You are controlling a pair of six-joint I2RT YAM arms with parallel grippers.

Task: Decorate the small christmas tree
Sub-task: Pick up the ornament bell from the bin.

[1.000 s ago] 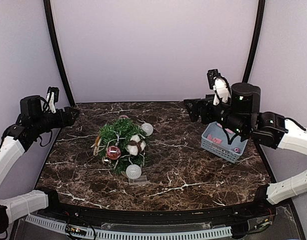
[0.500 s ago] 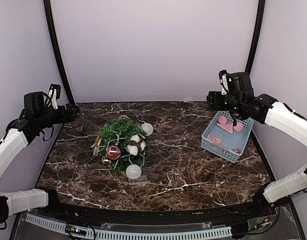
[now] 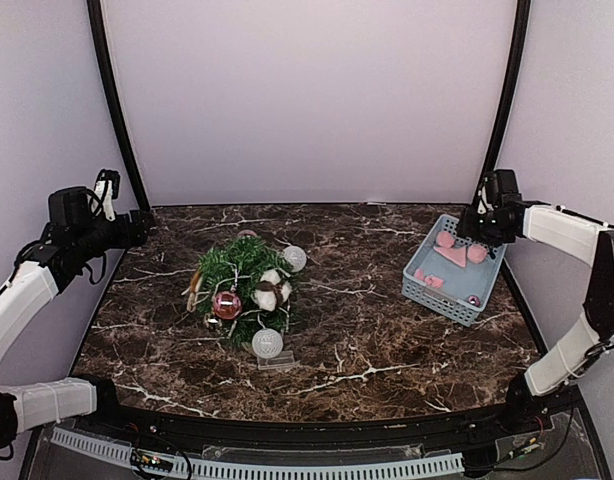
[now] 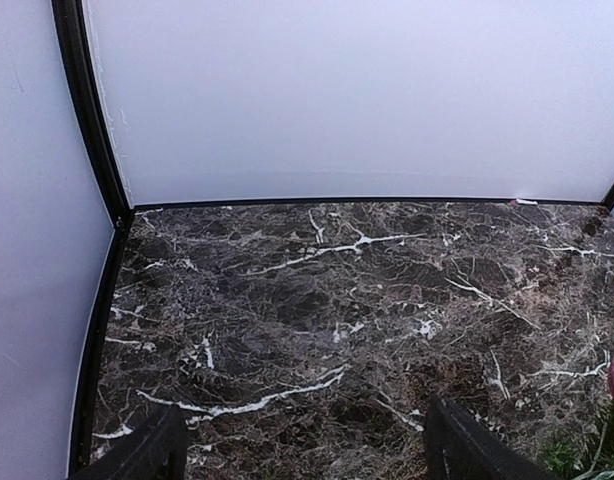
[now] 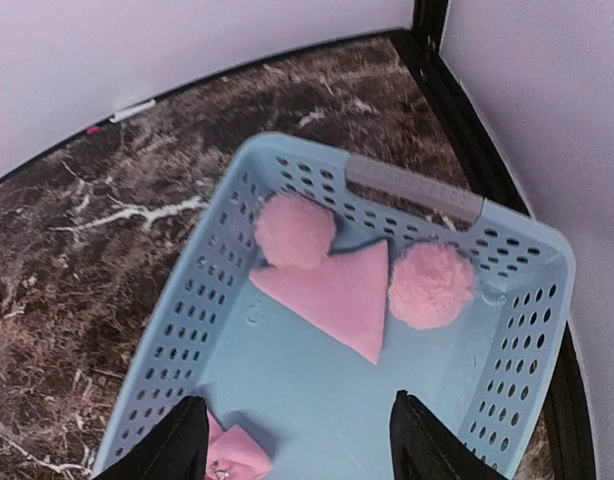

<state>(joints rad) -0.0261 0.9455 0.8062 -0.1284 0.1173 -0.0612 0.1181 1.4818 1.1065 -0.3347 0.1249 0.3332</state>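
Note:
The small christmas tree (image 3: 242, 285) stands left of the table's middle, hung with a pink bauble (image 3: 227, 305), white baubles (image 3: 268, 343) and a cotton tuft (image 3: 267, 292). Its green edge (image 4: 587, 455) shows at the lower right of the left wrist view. My right gripper (image 3: 479, 230) hangs over the far end of the blue basket (image 3: 442, 290), open (image 5: 297, 450), with nothing between its fingers. Below it lie two pink pompoms (image 5: 295, 229), a pink triangle (image 5: 332, 295) and a pink piece (image 5: 232, 455). My left gripper (image 3: 139, 228) hovers open (image 4: 302, 460) at the table's far left, apart from the tree.
Black frame posts (image 3: 112, 110) rise at both back corners against pale walls. The basket's grey handle (image 5: 412, 187) lies close to the right wall. Another white bauble (image 3: 294, 258) hangs at the tree's back right.
My right arm has swung from above the table's right-middle out to the right and now hangs over the basket's far end. The left arm has drawn back slightly.

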